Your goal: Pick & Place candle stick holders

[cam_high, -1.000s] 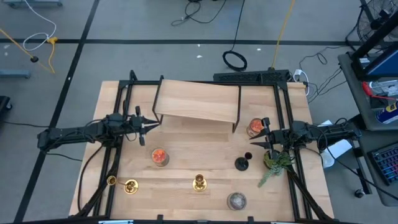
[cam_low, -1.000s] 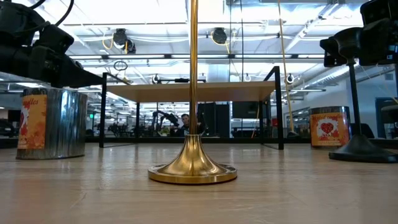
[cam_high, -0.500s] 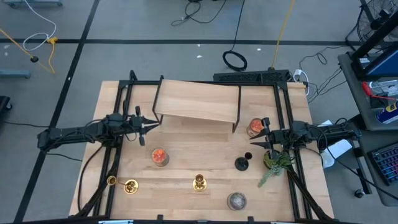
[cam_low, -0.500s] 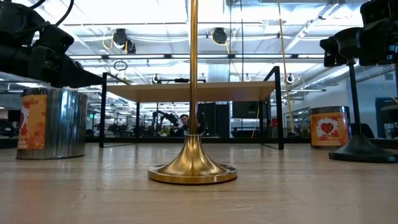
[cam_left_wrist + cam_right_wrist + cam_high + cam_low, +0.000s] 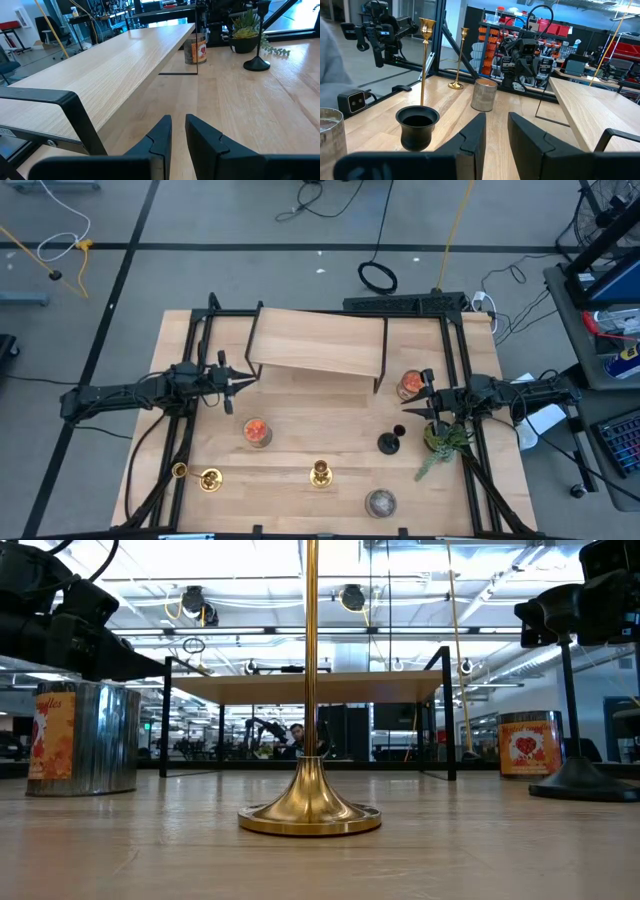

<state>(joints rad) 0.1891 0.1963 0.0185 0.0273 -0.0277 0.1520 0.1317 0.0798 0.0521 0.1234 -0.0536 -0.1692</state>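
Three candle stick holders stand upright on their round bases near the table's front. One brass holder point(image 5: 320, 473) is at the front middle and fills the low view point(image 5: 311, 810). The other brass holder point(image 5: 208, 479) is at the front left. The black holder point(image 5: 389, 443) is right of centre; its cup shows close in the right wrist view point(image 5: 417, 121). My left gripper point(image 5: 243, 377) hovers at mid-left beside the shelf, open by a narrow gap and empty. My right gripper point(image 5: 408, 408) hovers at mid-right, just beyond the black holder, open by a narrow gap and empty.
A wooden shelf on black legs point(image 5: 318, 345) stands at the table's back middle. Orange jar candles stand at centre-left point(image 5: 257, 431) and at the right by the shelf leg point(image 5: 409, 385). A grey jar candle point(image 5: 380, 502) is at the front. A potted plant point(image 5: 442, 438) sits under my right arm.
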